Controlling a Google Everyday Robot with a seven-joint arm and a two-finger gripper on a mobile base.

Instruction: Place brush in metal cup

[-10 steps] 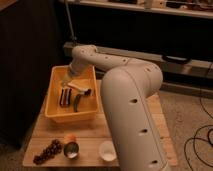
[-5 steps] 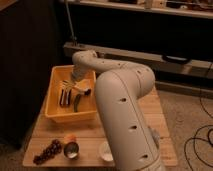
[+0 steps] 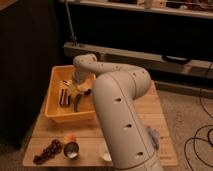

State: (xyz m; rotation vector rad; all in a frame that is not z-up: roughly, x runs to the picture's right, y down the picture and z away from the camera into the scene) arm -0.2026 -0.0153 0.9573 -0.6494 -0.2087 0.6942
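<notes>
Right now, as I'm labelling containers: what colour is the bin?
Yellow bin, seen best in the camera view; the gripper sits inside it.

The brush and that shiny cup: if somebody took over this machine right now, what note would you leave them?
Gripper: low inside the yellow bin, fingers open, nothing visibly held.
Brush: seems to lie in the bin just beside the gripper, a pale handle among dark items; hard to pick out for sure.
Metal cup: upright near the front edge of the wooden table, next to the grapes, with no brush in it.
Done: the arm is at the bin.
Left: grasp the brush, lift it out, carry it to the metal cup, drop it in.
</notes>
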